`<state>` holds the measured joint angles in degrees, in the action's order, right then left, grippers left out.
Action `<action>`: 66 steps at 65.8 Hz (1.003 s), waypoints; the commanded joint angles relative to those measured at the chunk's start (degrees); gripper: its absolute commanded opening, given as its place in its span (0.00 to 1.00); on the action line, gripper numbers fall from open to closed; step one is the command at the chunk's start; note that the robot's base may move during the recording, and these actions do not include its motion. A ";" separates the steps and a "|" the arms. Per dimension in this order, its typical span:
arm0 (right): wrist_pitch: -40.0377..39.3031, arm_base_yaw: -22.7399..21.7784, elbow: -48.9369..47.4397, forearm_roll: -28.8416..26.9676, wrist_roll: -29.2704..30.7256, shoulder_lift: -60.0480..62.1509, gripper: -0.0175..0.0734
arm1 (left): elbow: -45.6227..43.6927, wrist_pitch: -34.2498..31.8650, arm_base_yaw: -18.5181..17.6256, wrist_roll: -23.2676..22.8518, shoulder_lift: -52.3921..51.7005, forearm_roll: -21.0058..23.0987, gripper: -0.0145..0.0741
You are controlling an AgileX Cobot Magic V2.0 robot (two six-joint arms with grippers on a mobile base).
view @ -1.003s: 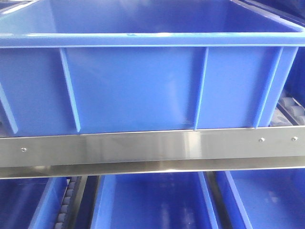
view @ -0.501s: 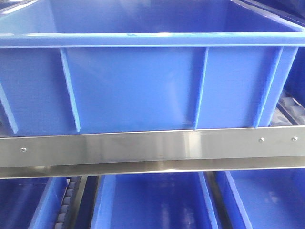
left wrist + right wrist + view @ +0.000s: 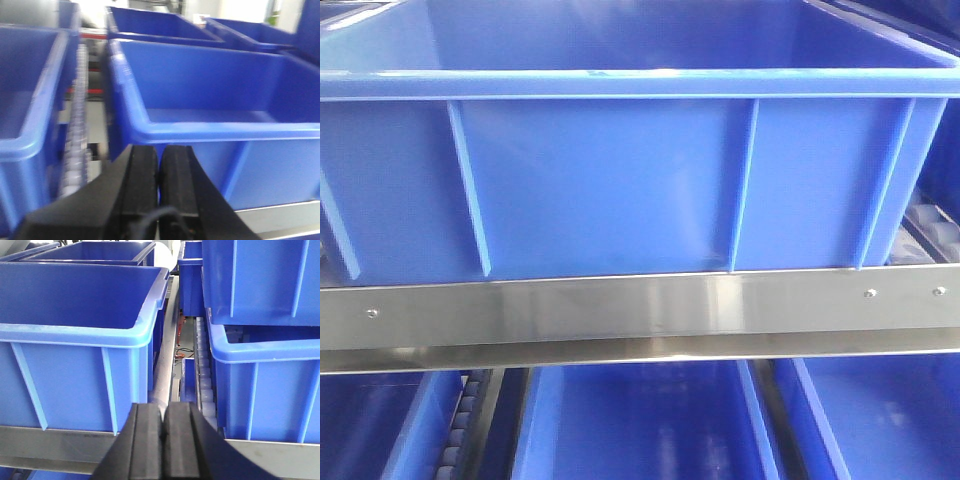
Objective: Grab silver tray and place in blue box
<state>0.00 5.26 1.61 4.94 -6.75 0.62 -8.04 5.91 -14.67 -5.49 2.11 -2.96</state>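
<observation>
Silver shows only in the steel rail [image 3: 640, 310] under the blue box [image 3: 620, 180]; no tray appears in any view, so where it lies cannot be told. What shows of the box's inside through the left wrist camera looks bare, though its floor is mostly hidden. The left claw [image 3: 159, 165] hangs low in front of that box's near wall, fingers pressed together and holding nothing. The right claw [image 3: 163, 425] is likewise closed on nothing, with the box [image 3: 75, 340] ahead to its left, a second box [image 3: 265, 380] ahead to its right, and a roller track [image 3: 202, 365] running away between them. Both arms look parked at rail height, which would fit either the time ahead of a reach or the time following a drop. Any further move would call for finding the tray.
</observation>
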 commanded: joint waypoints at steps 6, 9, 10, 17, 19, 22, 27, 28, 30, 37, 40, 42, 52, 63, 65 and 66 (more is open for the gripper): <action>-5.41 -0.24 -1.07 -0.02 0.62 0.86 0.25 | 5.28 -7.01 7.19 1.17 -3.90 1.37 0.15; -5.41 -0.24 -1.07 -0.02 0.62 0.86 0.25 | 6.74 -8.60 8.40 1.17 -3.57 1.51 0.15; -5.41 -0.24 -1.07 -0.02 0.62 0.86 0.25 | 7.13 -8.89 8.66 1.17 -3.45 1.51 0.15; -5.39 -0.24 -1.07 -0.02 0.62 0.80 0.25 | 10.86 -13.89 10.26 1.17 -3.56 1.51 0.15; -5.39 -0.24 -1.07 -0.02 0.62 0.80 0.25 | 11.00 -13.42 10.52 1.17 -3.56 1.51 0.15; -5.39 -0.24 -1.07 -0.02 0.62 0.80 0.25 | 10.75 -12.55 10.52 1.17 -3.56 1.51 0.15; -5.39 -0.24 -1.07 -0.02 0.62 0.80 0.25 | 10.75 -12.55 10.52 1.17 -3.56 1.41 0.15; -5.39 -0.24 -1.07 -0.02 0.62 0.80 0.25 | 10.75 -12.55 10.52 1.17 -3.56 1.41 0.15; -5.39 -0.24 -1.07 -0.02 0.62 0.80 0.25 | 10.75 -12.55 10.52 1.17 -3.56 1.41 0.15; -5.39 -0.24 -1.07 -0.02 0.62 0.80 0.25 | 10.75 -13.37 10.52 1.17 -3.56 0.73 0.15; -5.39 -0.24 -1.07 -0.02 0.62 0.80 0.25 | 10.75 -13.59 10.52 1.17 -3.56 0.60 0.15; -5.39 -0.24 -1.07 -0.02 0.62 0.80 0.25 | 10.75 -13.59 10.52 1.17 -3.56 0.60 0.15; -5.39 -0.24 -1.07 -0.02 0.62 0.80 0.25 | 10.75 -14.02 10.52 5.18 -3.56 0.60 0.15; -5.39 -0.24 -1.07 -0.02 0.62 0.80 0.25 | 10.75 -14.29 10.52 5.17 -3.56 1.01 0.15; -5.39 -0.24 -1.07 -0.02 0.62 0.80 0.25 | 10.75 -14.36 10.52 5.17 -3.56 1.01 0.15; -5.39 -0.24 -1.07 -0.02 0.62 0.80 0.25 | 10.75 -14.36 10.52 5.17 -3.56 1.01 0.15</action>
<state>0.00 5.26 1.61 4.94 -6.70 0.62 1.76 -2.93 -4.32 -0.60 -0.71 -2.23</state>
